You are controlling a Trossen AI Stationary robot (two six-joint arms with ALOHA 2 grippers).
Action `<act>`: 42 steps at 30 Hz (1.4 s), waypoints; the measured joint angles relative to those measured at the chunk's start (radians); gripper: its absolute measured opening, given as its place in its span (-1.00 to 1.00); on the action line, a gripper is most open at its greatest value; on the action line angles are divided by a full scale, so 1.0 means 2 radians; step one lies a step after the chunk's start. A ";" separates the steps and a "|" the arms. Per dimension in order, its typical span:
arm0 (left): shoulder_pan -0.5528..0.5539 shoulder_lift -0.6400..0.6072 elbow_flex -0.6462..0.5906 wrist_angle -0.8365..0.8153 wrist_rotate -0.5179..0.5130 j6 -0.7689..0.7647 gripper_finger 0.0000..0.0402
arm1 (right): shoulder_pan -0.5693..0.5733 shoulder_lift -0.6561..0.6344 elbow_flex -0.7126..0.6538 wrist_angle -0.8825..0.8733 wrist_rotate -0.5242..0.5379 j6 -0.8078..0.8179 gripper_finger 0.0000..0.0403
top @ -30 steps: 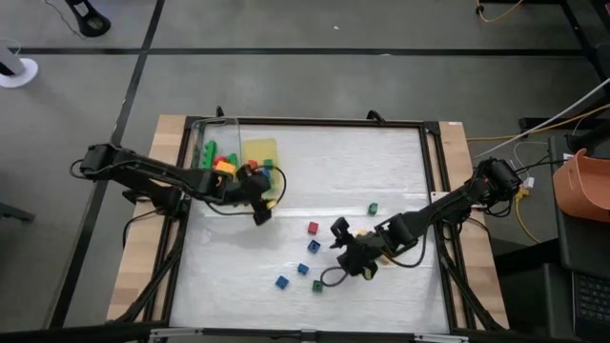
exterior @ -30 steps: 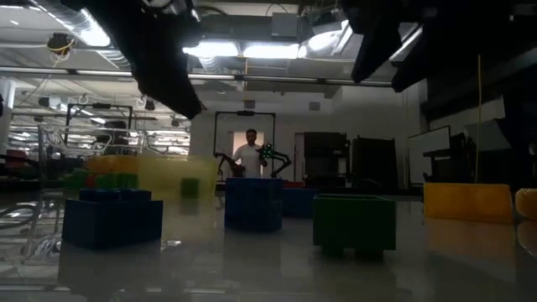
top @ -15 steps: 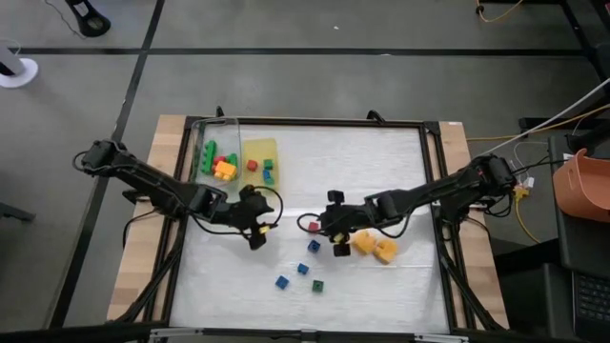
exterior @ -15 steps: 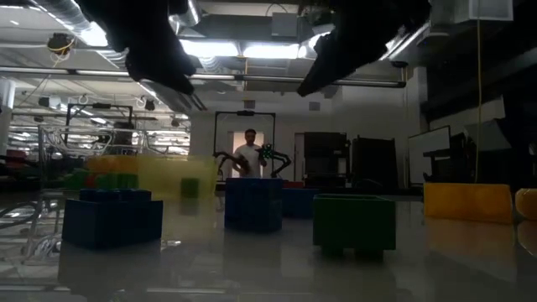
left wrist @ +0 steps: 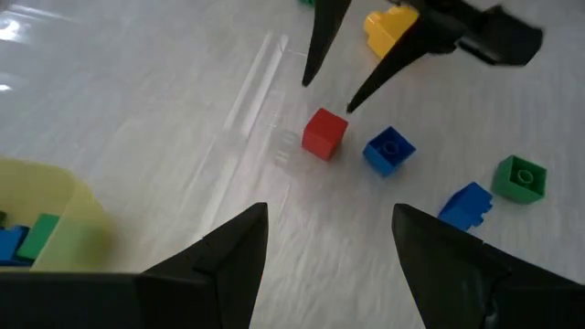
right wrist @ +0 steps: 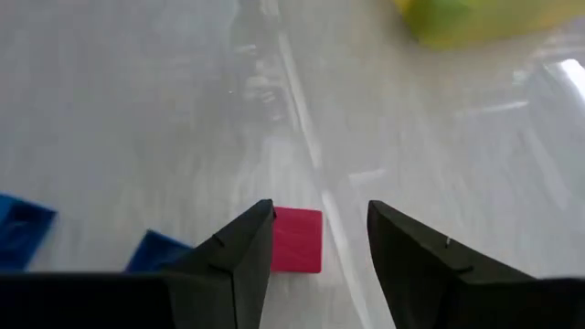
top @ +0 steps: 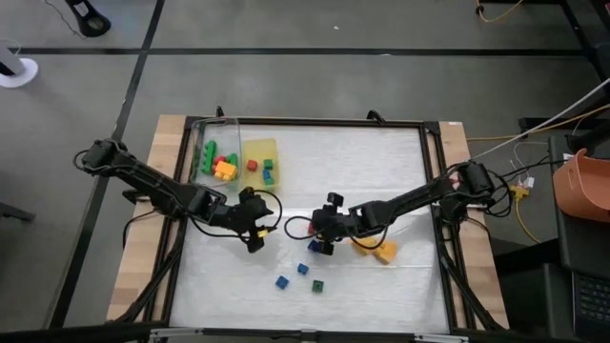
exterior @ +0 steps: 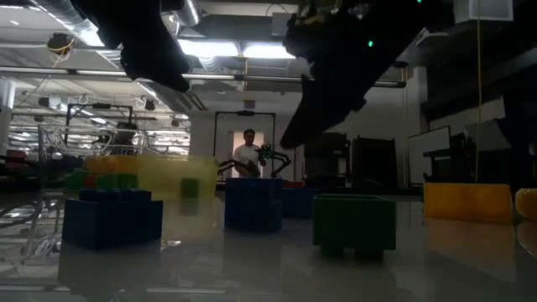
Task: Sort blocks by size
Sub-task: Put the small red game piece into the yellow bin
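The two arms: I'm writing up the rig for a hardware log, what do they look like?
Both are slim, dark, jointed arms with black cables looping beside them. The left gripper and the right gripper each end in two black, tapering wedge-shaped fingers. A small yellow patch is visible on the left gripper.

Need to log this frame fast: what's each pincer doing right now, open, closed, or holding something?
Left pincer: open, empty, hovering over the table near the yellow tray.
Right pincer: open, empty, fingers above the red block.

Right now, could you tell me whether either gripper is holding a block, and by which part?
Nothing is held. The right gripper is open above the red cube; the left gripper is open and empty.
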 joint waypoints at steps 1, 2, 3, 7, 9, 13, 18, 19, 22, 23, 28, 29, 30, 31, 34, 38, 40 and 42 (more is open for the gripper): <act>0.000 0.000 0.000 0.000 0.000 0.003 0.10 | 0.000 0.004 0.000 0.000 0.002 0.006 -0.12; 0.000 0.000 0.000 0.000 0.000 0.005 0.10 | 0.000 0.008 0.000 0.002 0.002 0.010 -0.12; 0.000 0.000 0.000 0.000 -0.001 0.006 0.10 | 0.000 0.012 0.000 0.006 0.002 0.014 -0.12; 0.000 0.000 0.000 0.000 -0.001 0.008 0.10 | 0.000 0.027 0.000 0.012 0.001 0.021 -0.12; 0.000 0.000 0.000 0.000 -0.001 0.008 0.10 | 0.000 0.032 0.000 0.012 0.001 0.021 -0.12; 0.000 0.000 0.000 -0.001 -0.001 0.008 0.10 | 0.001 0.042 0.000 0.013 0.001 0.021 -0.12; 0.000 0.000 0.000 -0.001 -0.002 0.008 0.10 | 0.001 0.045 0.000 0.017 -0.003 0.021 -0.12; 0.000 0.000 0.000 -0.001 -0.001 0.008 0.10 | 0.001 0.045 0.000 0.017 -0.003 0.021 -0.12; 0.000 0.000 0.000 -0.001 -0.002 0.008 0.10 | 0.001 0.045 0.000 0.017 -0.003 0.021 -0.12; 0.000 0.000 0.000 -0.001 -0.002 0.009 0.10 | 0.001 0.045 0.000 0.017 -0.003 0.021 -0.12; 0.000 0.000 0.000 -0.001 -0.002 0.008 0.10 | 0.000 0.045 0.000 0.020 -0.003 0.019 -0.12; 0.000 0.000 0.000 -0.001 -0.002 0.008 0.10 | 0.001 0.045 0.000 0.021 -0.003 0.018 -0.12; 0.000 0.000 0.000 -0.001 -0.002 0.008 0.10 | 0.001 0.045 0.000 0.023 -0.003 0.017 -0.12; 0.000 0.000 0.000 -0.001 -0.002 0.008 0.10 | 0.001 0.045 0.000 0.024 -0.003 0.017 -0.12; 0.000 0.000 0.000 -0.001 -0.002 0.008 0.10 | 0.001 0.045 0.000 0.027 -0.003 0.015 -0.12; 0.000 0.000 0.000 -0.001 -0.002 0.008 0.10 | 0.001 0.045 0.000 0.030 -0.003 0.015 -0.12; 0.000 0.000 0.000 -0.001 -0.002 0.008 0.10 | 0.001 0.045 0.000 0.036 -0.003 0.015 -0.12; 0.000 0.000 0.000 -0.001 -0.002 0.008 0.10 | 0.001 0.045 0.000 0.040 -0.003 0.015 -0.12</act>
